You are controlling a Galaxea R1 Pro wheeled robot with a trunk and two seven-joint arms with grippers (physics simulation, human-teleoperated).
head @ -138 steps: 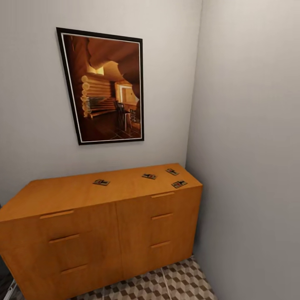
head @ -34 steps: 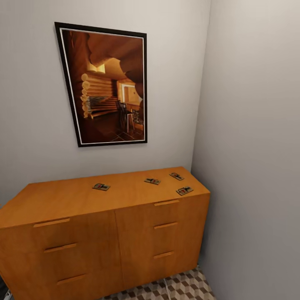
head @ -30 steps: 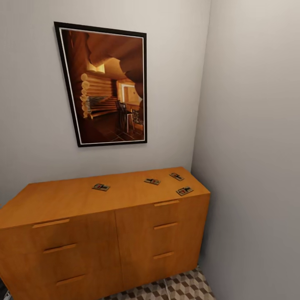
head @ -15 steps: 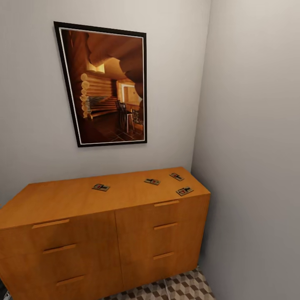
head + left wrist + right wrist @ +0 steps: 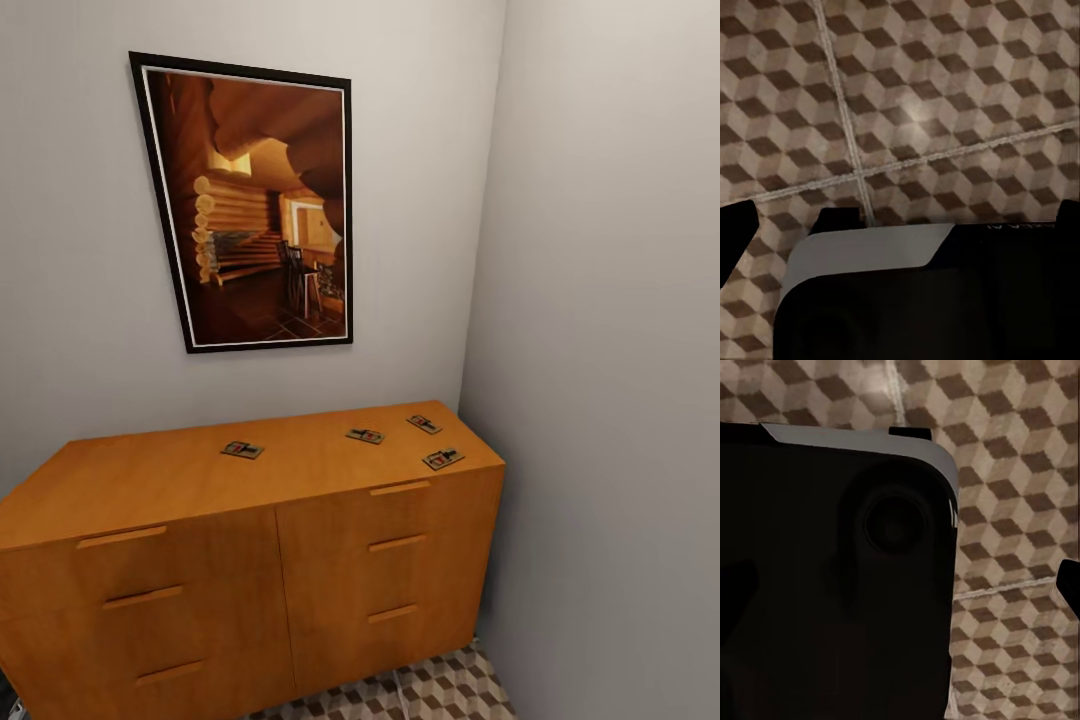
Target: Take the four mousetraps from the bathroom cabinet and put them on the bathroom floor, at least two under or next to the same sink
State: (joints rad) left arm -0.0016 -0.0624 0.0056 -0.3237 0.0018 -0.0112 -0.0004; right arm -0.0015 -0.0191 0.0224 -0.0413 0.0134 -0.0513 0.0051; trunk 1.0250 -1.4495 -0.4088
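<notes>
Four mousetraps lie on top of the cabinet [image 5: 240, 560]: one [image 5: 243, 450] by itself toward the left, three [image 5: 366, 436] [image 5: 424, 424] [image 5: 442, 459] near the right end by the wall corner. A framed picture [image 5: 250, 205] hangs above. Each wrist view looks down at the bathroom floor [image 5: 907, 112] past a dark robot part [image 5: 832, 585]. Whether either claw is open cannot be told.

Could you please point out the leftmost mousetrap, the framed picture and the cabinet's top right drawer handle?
leftmost mousetrap [image 5: 243, 450], head view, middle of its board.
framed picture [image 5: 255, 205], head view, centre of the image.
top right drawer handle [image 5: 400, 487], head view, middle of the bar.
</notes>
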